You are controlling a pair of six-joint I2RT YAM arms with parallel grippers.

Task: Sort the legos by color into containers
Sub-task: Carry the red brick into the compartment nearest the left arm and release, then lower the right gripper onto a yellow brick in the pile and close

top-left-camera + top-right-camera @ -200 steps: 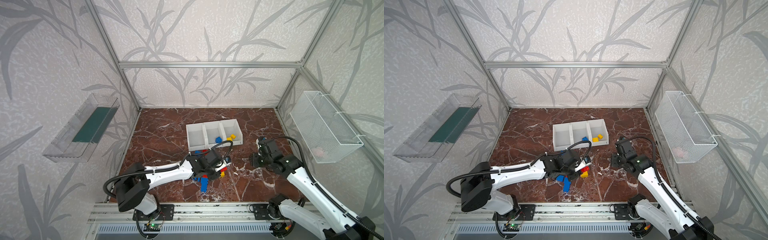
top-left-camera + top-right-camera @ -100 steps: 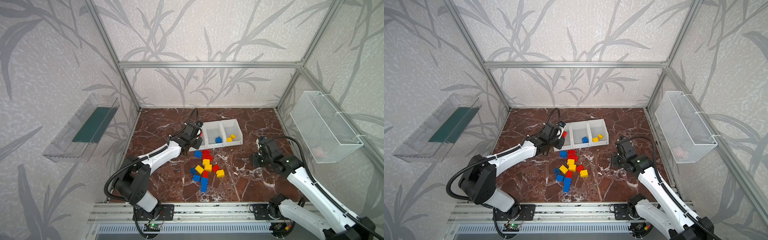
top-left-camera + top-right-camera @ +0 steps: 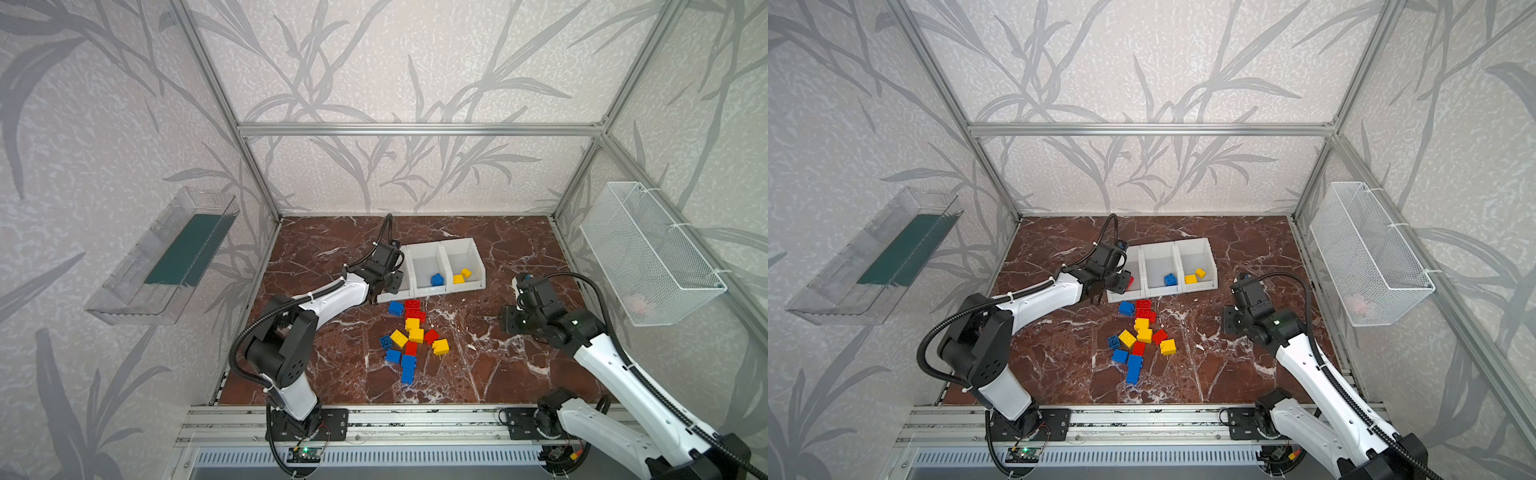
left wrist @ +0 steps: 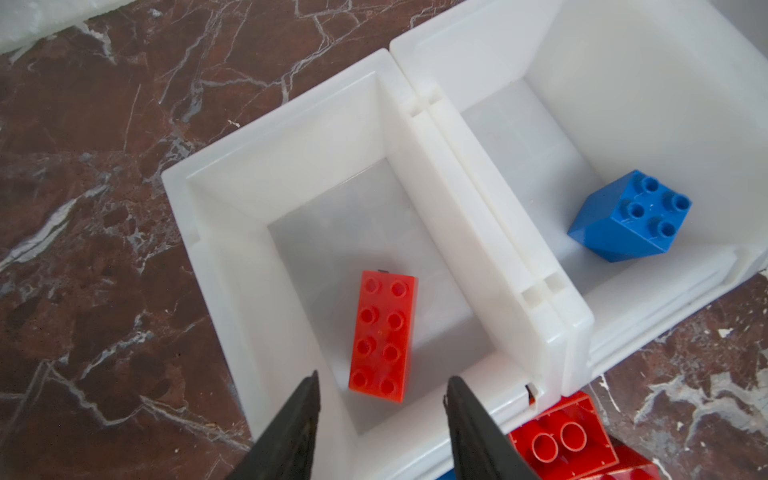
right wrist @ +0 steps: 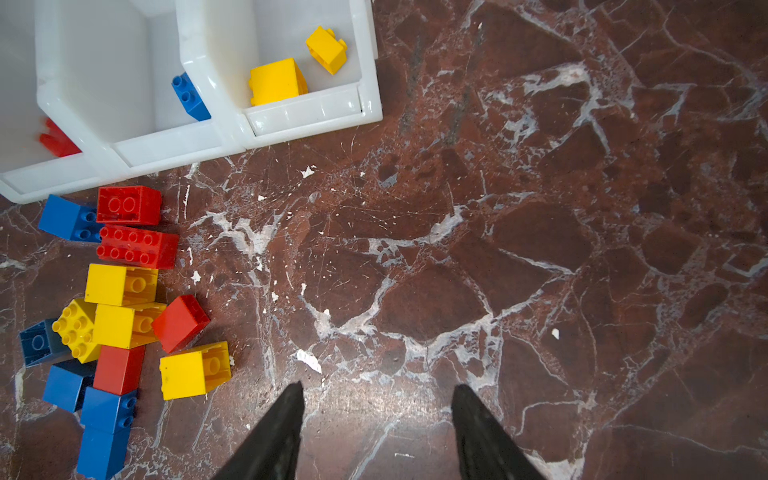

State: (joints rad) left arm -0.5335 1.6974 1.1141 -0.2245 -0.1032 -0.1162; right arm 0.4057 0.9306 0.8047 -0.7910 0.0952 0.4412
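Red brick [image 4: 382,332] released, my left gripper [image 4: 381,378] now stands apart.
A second ago I was shut, low over the pile of bricks [image 3: 411,336]. Half a second ago I had swung to the leftmost bin [image 4: 291,137] with the red brick pinched. Now my jaws have parted and the brick lies flat, studs up, on that bin's floor, free of both fingers.
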